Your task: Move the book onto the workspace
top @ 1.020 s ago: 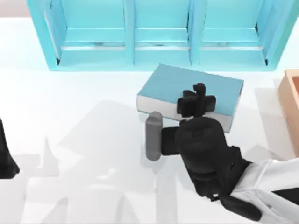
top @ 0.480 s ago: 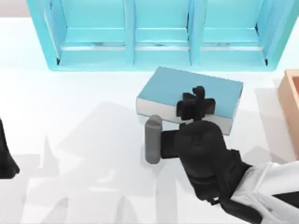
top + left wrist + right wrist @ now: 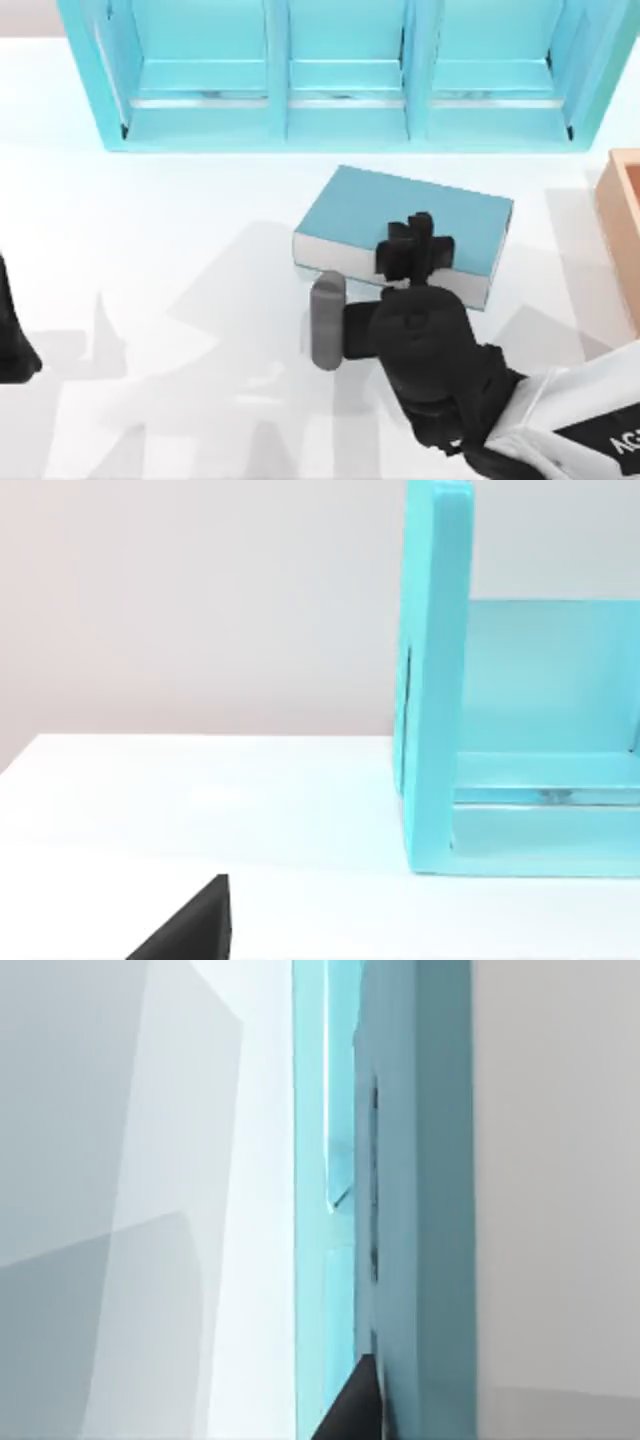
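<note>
Right gripper [image 3: 415, 250] clamped on the book's [image 3: 400, 212] near edge, over the workspace [image 3: 150, 230], left arm parked

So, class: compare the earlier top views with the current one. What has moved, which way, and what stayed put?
The book, gripped at its near edge by the right gripper, has shifted toward the camera, away from the turquoise shelf, widening the strip of white workspace between them. The right arm drew back with it. The shelf, the tan box and the parked left arm at the left edge stayed as they were.
</note>
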You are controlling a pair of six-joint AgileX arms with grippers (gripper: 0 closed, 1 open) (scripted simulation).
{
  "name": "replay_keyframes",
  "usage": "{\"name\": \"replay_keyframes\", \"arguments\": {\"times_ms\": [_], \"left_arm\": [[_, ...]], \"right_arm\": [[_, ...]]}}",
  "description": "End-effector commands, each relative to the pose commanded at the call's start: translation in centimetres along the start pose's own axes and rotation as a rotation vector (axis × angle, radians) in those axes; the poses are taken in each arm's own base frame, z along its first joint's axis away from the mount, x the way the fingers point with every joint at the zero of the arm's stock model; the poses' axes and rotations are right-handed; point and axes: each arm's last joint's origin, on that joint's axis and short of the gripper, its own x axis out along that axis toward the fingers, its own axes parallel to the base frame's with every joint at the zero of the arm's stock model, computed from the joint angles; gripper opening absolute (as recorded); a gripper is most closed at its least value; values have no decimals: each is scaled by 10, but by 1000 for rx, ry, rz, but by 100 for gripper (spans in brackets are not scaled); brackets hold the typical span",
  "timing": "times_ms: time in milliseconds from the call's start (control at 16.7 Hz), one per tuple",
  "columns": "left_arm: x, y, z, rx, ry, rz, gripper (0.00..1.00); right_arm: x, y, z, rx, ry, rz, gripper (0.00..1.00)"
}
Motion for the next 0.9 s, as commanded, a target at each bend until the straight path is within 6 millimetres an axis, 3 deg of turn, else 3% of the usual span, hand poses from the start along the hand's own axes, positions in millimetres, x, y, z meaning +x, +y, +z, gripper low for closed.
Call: {"name": "replay_keyframes", "arguments": {"times_ms": [120,900], "left_arm": [[0,0,0,0,0,0,100],[0,0,0,0,0,0,100]], "right_arm": [[0,0,0,0,0,0,0],[0,0,0,0,0,0,98]]}}
